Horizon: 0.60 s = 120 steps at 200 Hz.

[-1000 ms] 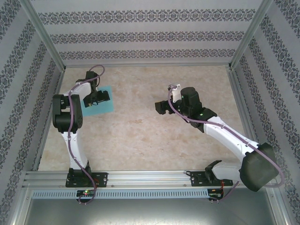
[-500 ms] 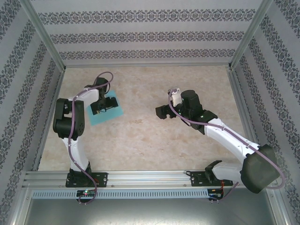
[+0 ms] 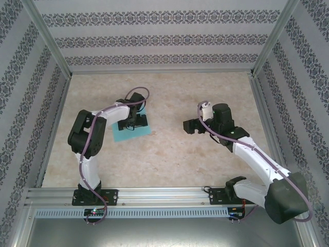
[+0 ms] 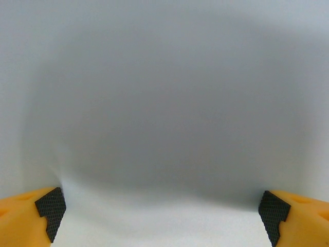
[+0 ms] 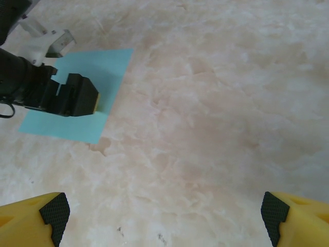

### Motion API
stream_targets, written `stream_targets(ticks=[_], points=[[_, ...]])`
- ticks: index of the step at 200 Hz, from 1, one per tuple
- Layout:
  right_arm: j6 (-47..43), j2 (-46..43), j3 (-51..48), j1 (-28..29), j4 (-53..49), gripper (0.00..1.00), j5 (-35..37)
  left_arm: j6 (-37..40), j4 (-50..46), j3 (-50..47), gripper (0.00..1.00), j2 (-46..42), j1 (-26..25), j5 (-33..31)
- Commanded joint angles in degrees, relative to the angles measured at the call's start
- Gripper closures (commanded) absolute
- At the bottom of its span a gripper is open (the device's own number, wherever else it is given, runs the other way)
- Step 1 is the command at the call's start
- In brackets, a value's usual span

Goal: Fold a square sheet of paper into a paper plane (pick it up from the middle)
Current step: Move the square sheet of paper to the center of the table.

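From above, look to nine o'clock of the table (image 3: 169,159) centre for the square sheet of paper (image 3: 121,137), flat, turquoise side up, with the left gripper (image 3: 134,121) set down on its middle; cannot tell the spread of the jaws from here. At three o'clock, well apart, find the right gripper (image 3: 188,126) hovering over bare tabletop. Through the left wrist, see pads (image 4: 50,210) spread wide at seven and five o'clock, a pale blurred surface, presumably the sheet, very close between them, nothing pinched. Through the right wrist, see that pincer also wide apart and empty, with the sheet at ten o'clock under the other arm. Beware of closing on paper lying this flat: likely to skid it over the smooth top, or to bunch an off-centre wrinkle in place of a clean middle ridge, then to drop it on lifting or leave a stray crease.
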Motion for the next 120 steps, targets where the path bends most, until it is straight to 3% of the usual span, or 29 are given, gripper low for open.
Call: stream_targets(ticks=[1,34,120], points=[[-0.7,-2.3,-1.5,-1.1,-1.7,0.02,-2.8,-4.8,-0.9,-1.0,0.0,5.8,-5.3,6.0],[1.5,-5.4,-2.8,-1.4,-3.4,0.02,-3.5,-8.4,2.1,1.5,0.0,9.2,-11.0,10.2],[6.5,-13.5,-5.7,-1.5,-10.8,0.02,-1.6,-5.0,-4.3,11.7,0.0,14.3,-22.2,9.7]])
